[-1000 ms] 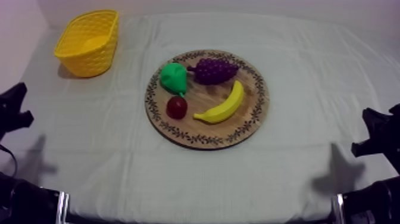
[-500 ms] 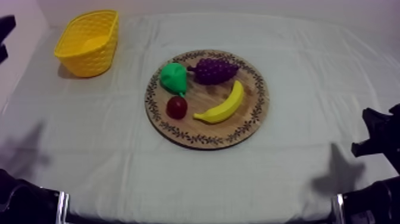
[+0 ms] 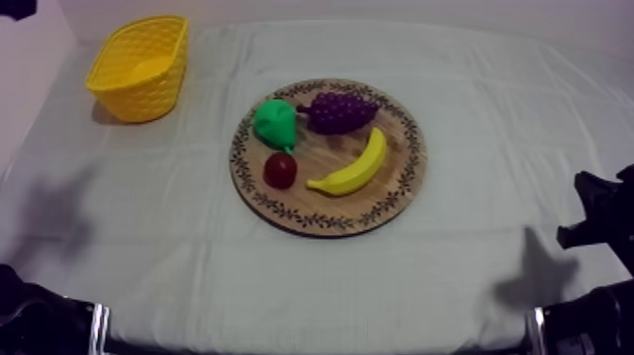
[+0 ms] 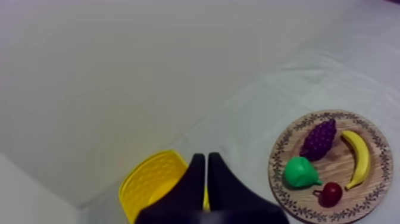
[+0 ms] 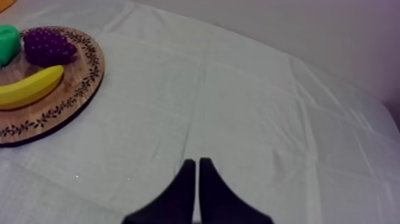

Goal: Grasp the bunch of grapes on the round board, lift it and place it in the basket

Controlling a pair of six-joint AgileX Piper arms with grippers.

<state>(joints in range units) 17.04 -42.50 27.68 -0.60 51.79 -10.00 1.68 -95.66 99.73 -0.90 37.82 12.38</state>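
A purple bunch of grapes [image 3: 340,111] lies on the far part of the round wooden board [image 3: 401,194], mid-table. The yellow basket [image 3: 140,68] stands at the far left, holding nothing that I can see. My left gripper [image 4: 206,158] is shut on nothing and hangs high above the table, short of the basket [image 4: 149,186] and pointing out over it, with the grapes [image 4: 318,138] far off on the board. My right gripper [image 5: 196,162] is shut on nothing, well above bare cloth, well to the right of the board [image 5: 77,95] and the grapes [image 5: 47,46].
On the board also lie a green pear [image 3: 275,123], a small red fruit [image 3: 280,170] and a banana [image 3: 357,165]. A black part of my left arm [image 3: 14,8] sits at the upper left corner. My right arm [image 3: 599,212] rests at the right edge.
My left arm has risen from the left edge of the table up to the upper left corner, and its shadow has shifted on the cloth. The right arm and the fruit have not moved.
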